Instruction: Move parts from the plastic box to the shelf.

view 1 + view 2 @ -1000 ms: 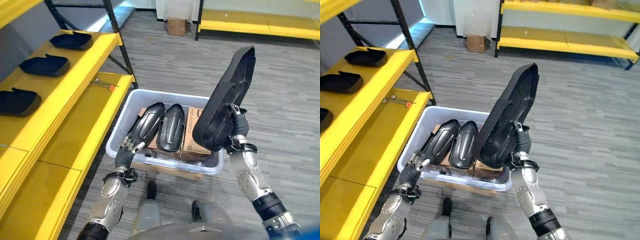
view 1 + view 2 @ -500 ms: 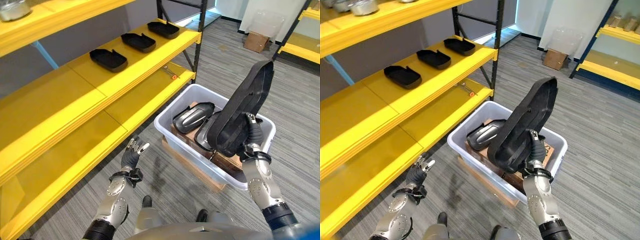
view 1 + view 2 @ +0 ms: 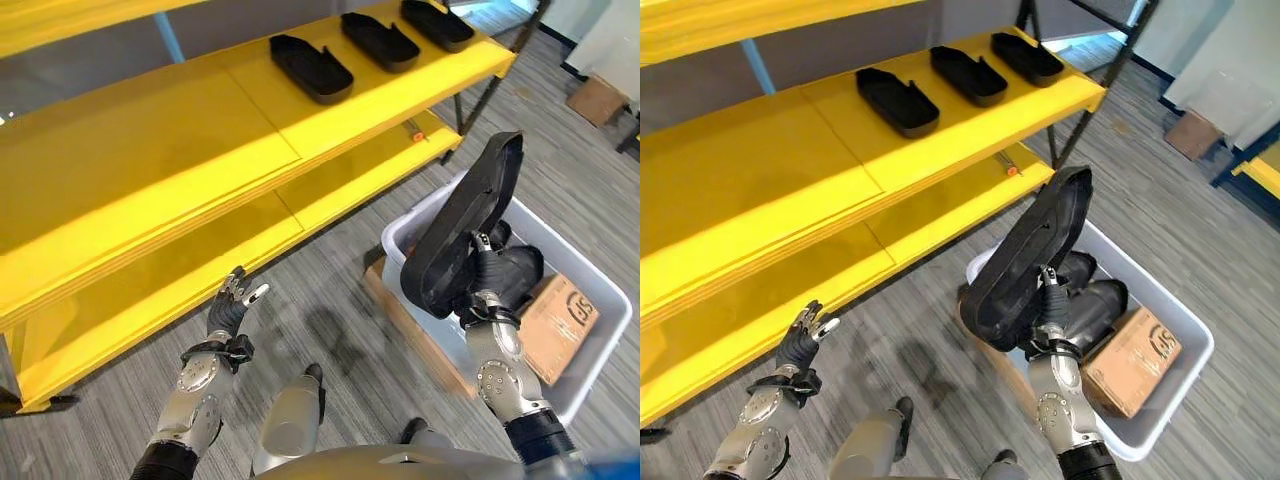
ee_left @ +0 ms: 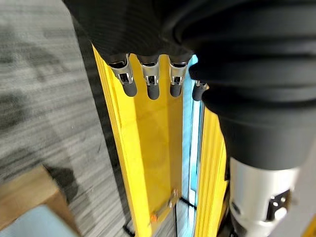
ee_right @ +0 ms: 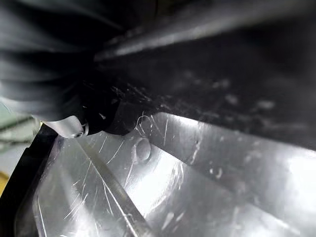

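My right hand (image 3: 487,287) is shut on a long black moulded part (image 3: 458,232), held upright over the near left corner of the grey plastic box (image 3: 1181,368). The same part's glossy surface (image 5: 197,148) lies right against the right wrist view. More black parts (image 3: 1096,300) and a brown carton (image 3: 1132,360) lie in the box. The yellow shelf (image 3: 200,130) runs along my left and carries three black parts (image 3: 312,68) in a row at its far end. My left hand (image 3: 228,312) hangs open and empty above the floor near the lower shelf board, its fingers (image 4: 148,85) straight.
A flat cardboard piece (image 3: 420,335) sticks out from under the plastic box. A small orange-handled tool (image 3: 422,133) lies on the lower shelf board (image 3: 330,190). Black shelf posts (image 3: 1080,110) stand at the far end. A cardboard box (image 3: 598,98) stands on the grey floor beyond.
The camera has swung left toward the shelf, so the box now shows at the right. My right hand still holds the upright part. My left hand has come away from the box, open.
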